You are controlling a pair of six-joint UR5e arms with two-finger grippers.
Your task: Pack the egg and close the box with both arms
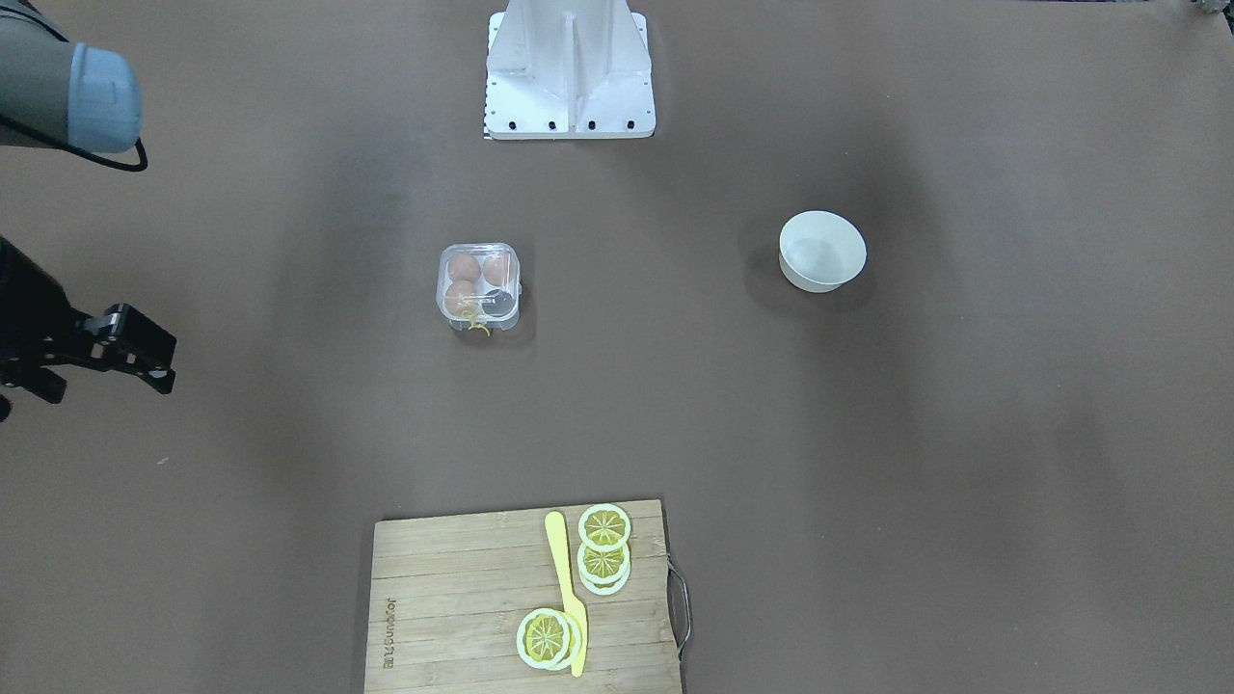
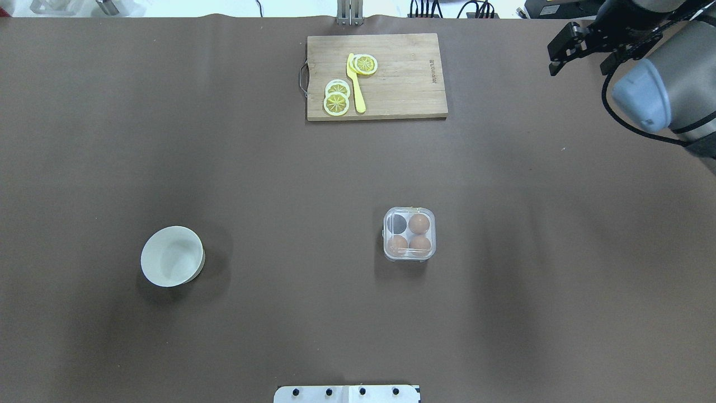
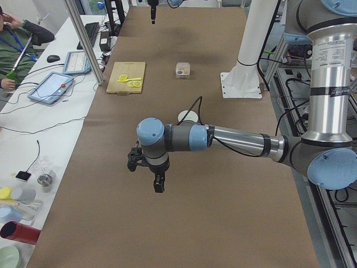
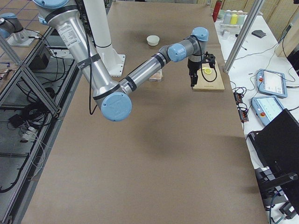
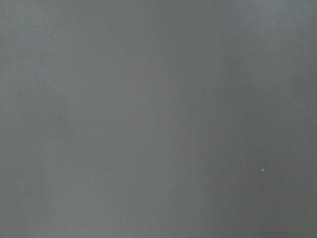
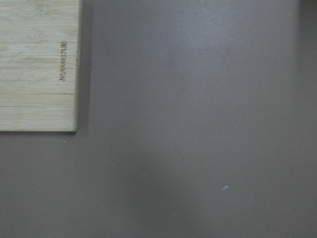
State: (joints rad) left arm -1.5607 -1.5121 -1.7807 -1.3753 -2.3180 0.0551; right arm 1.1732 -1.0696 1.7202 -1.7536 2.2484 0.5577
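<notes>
Eggs (image 2: 419,223), three orange-brown ones, sit in cells of the clear egg box (image 2: 409,234), which stands closed near the middle of the table (image 2: 279,168), well apart from both hands. The right hand (image 2: 579,61) hangs over the table's far right corner, near the wooden cutting board (image 2: 403,84), its fingers spread wide and holding nothing. The left hand (image 3: 148,170) hovers above the table's left end; it is wide open.
</notes>
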